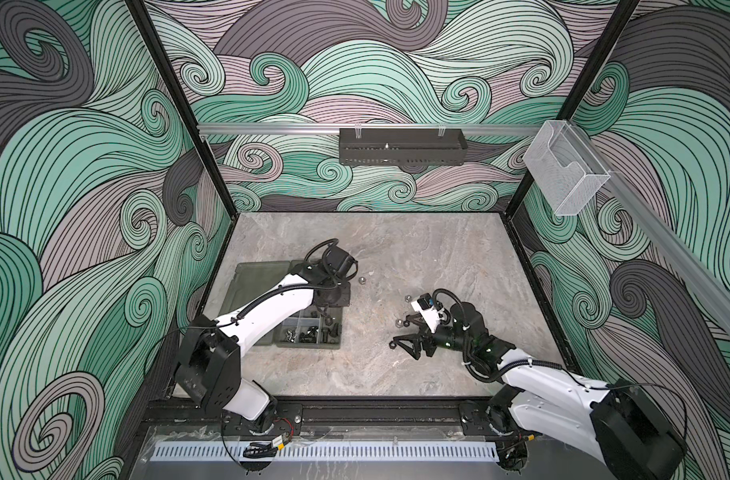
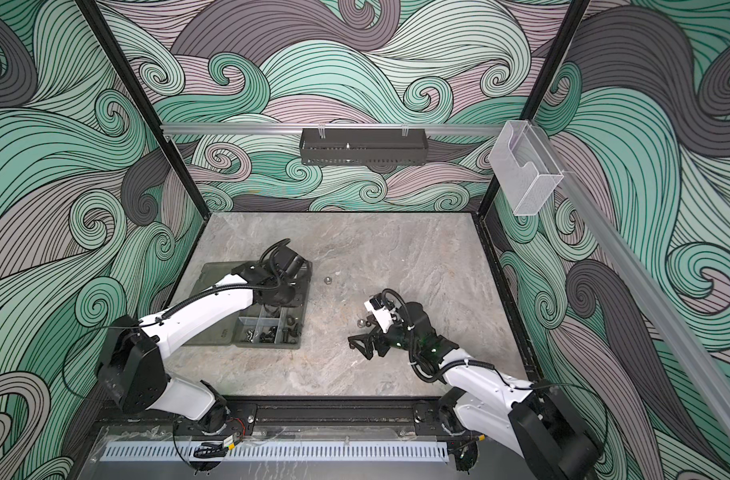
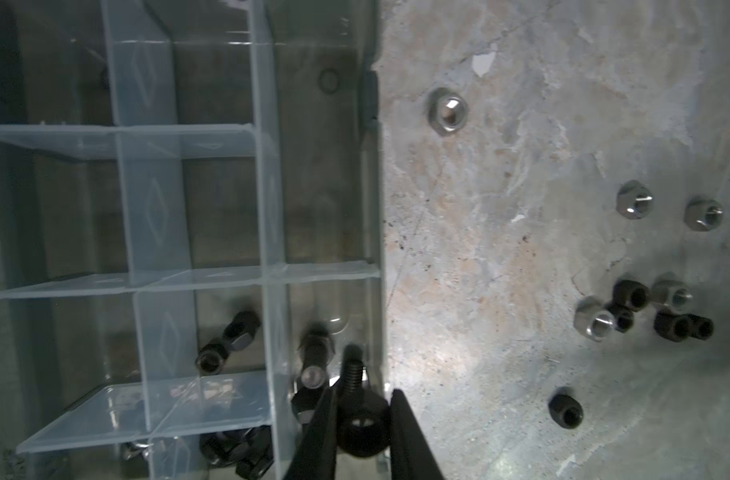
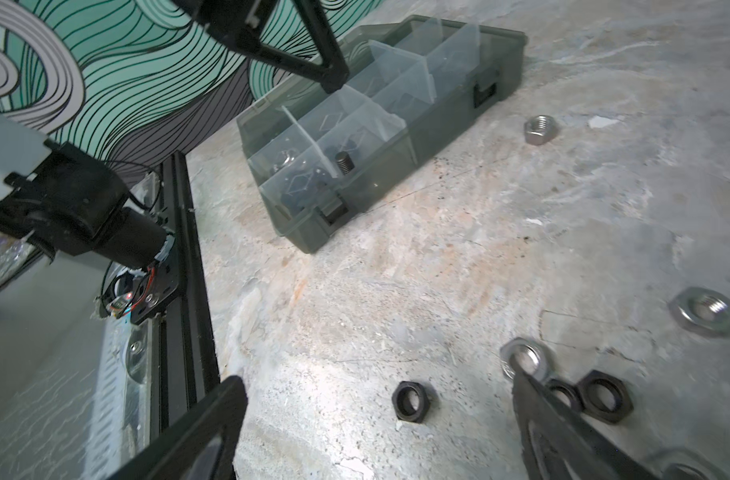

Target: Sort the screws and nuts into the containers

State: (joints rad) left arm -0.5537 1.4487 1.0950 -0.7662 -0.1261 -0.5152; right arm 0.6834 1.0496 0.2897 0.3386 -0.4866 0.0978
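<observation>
Left gripper (image 3: 365, 395) clamps black nut (image 3: 358, 415) above organizer compartment (image 3: 334, 299); right gripper (image 4: 374, 374) wide open among loose nuts (image 4: 411, 401) on counter (image 4: 396, 270).

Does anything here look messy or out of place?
Yes: nuts lie loose on the table outside the organizer box. One silver nut sits alone near its wall, and a mixed black and silver cluster lies by the open right gripper. They are not yet sorted.
</observation>
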